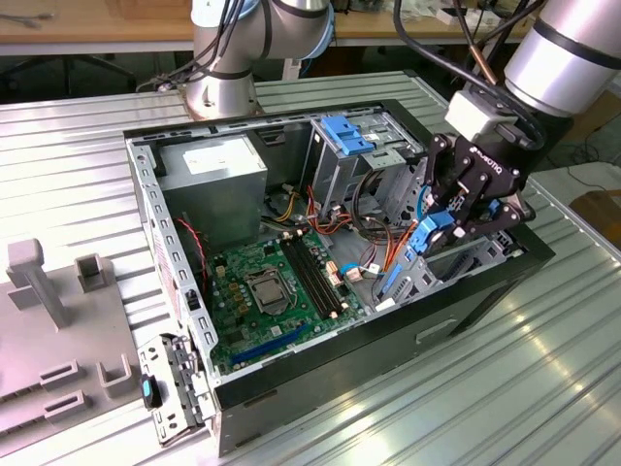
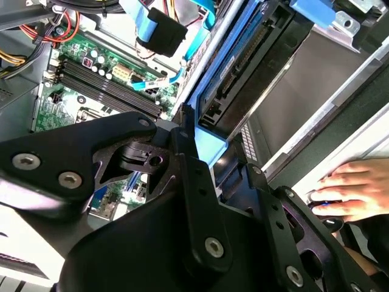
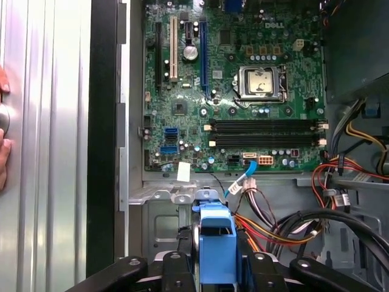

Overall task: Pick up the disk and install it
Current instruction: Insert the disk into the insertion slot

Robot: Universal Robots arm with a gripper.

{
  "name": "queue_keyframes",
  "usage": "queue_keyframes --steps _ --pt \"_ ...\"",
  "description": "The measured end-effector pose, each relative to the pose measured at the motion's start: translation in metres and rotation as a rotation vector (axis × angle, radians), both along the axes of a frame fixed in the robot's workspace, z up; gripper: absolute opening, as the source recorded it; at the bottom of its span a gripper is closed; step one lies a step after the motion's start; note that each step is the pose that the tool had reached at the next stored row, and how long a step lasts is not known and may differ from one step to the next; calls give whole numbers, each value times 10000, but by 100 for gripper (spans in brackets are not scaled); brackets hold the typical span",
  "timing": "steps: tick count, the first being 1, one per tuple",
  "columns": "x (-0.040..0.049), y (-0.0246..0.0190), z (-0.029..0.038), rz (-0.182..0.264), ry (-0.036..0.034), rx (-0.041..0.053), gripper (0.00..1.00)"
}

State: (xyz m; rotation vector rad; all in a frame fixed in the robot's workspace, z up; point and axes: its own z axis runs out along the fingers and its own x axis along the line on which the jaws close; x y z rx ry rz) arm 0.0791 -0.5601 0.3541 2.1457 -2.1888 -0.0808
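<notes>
With my claw [image 1: 462, 216] clamped on the disk [image 1: 428, 239] just inside the case [image 1: 388, 351], I'd keep it square and slow.

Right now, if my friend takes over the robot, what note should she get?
Gripper: shut on the disk's blue carrier.
Disk: in the gripper, at the drive bay end of the open computer case, on the exterior view's right, beside the motherboard.
Done: disk picked up and brought to the case.
Left: install not finished; I cannot tell how far in it sits.
Watch: a person's hand lies close beside the case.
</notes>
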Motion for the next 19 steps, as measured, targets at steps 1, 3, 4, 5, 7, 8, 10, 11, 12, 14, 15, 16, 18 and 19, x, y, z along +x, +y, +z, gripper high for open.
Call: queue_keyframes --steps 1,3,4,5,7,8,10,11,12,14,15,16,18,19 --pt "0 0 -8 0 -1 0 37" --pt "0 0 -25 0 0 -2 37" --pt "0 0 -26 0 0 -2 37" --pt "0 0 -26 0 0 -3 37" --pt "0 0 -27 0 0 -1 37" --pt "0 0 -27 0 -1 -1 37" --pt "0 0 -27 0 0 -1 37" --pt "0 0 -28 0 -1 -1 37" --pt "0 0 -27 0 0 -2 37" --pt "0 0 -28 0 0 -1 37" --pt "0 0 -28 0 -1 -1 37" --pt "0 0 -28 0 0 -1 37" --pt "0 0 -28 0 -1 -1 37" --pt "0 0 -28 0 0 -1 37"
